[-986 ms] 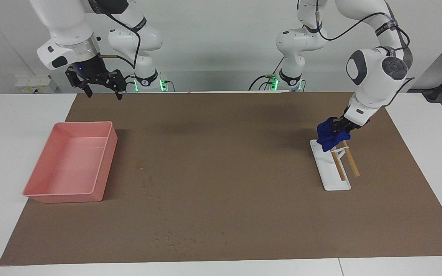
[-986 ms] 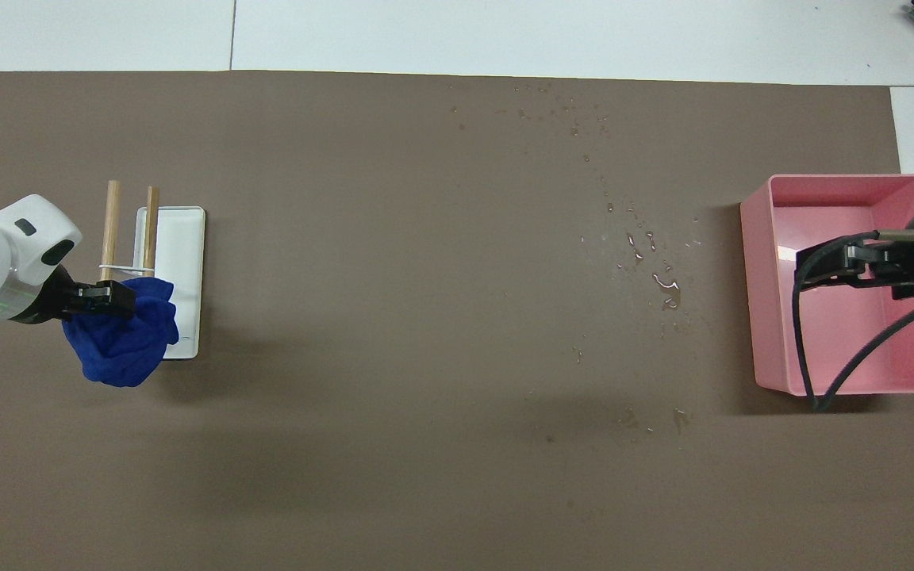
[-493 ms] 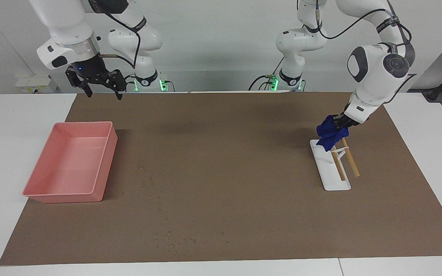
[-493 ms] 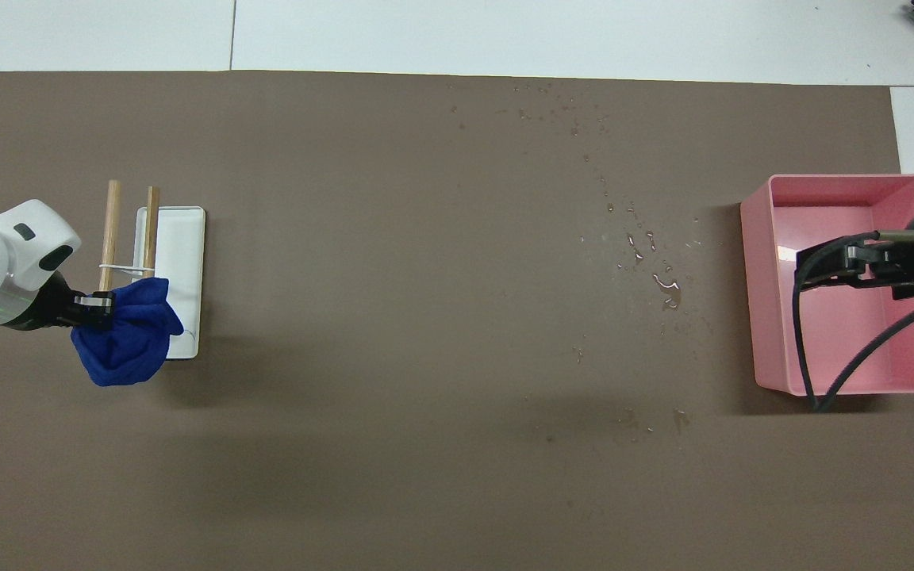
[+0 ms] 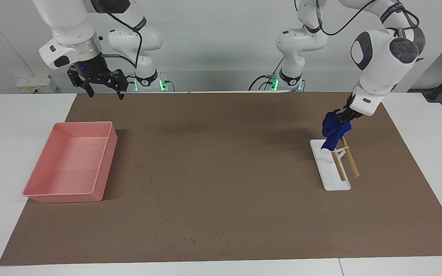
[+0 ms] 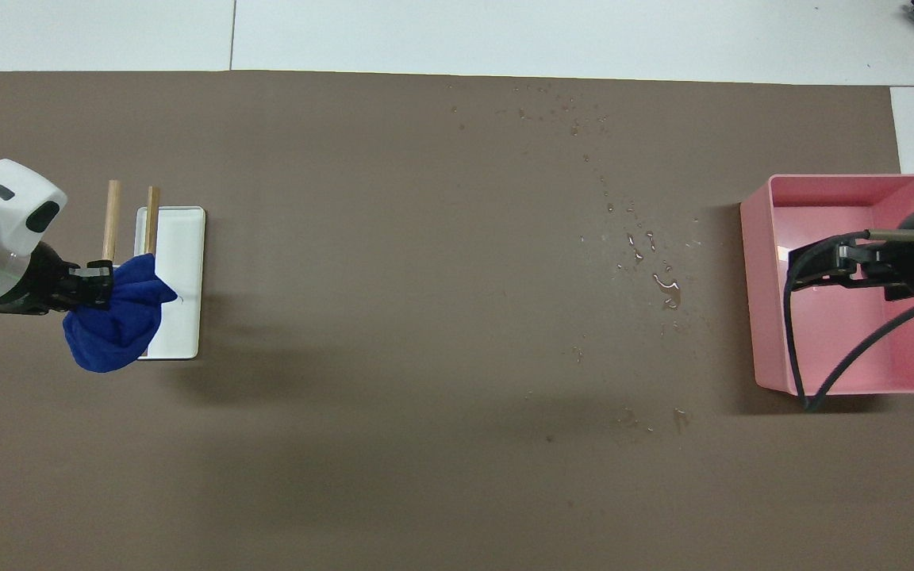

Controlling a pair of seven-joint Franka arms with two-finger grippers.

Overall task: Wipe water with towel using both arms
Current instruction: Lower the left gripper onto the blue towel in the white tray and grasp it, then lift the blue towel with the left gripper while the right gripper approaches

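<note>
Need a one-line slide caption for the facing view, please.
Left end effector lifts the blue towel off the white rack; right end effector waits raised.

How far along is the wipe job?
Early. Done: the left gripper has the towel in its grip, hanging in the air over the white tray with the wooden sticks. In hand: carrying it. Left: the water drops beside the pink bin are unwiped. The right gripper waits over the pink bin.

Towel: bunched, gripped by left gripper over white tray
Right gripper: over pink bin
Water drops: on brown mat
</note>
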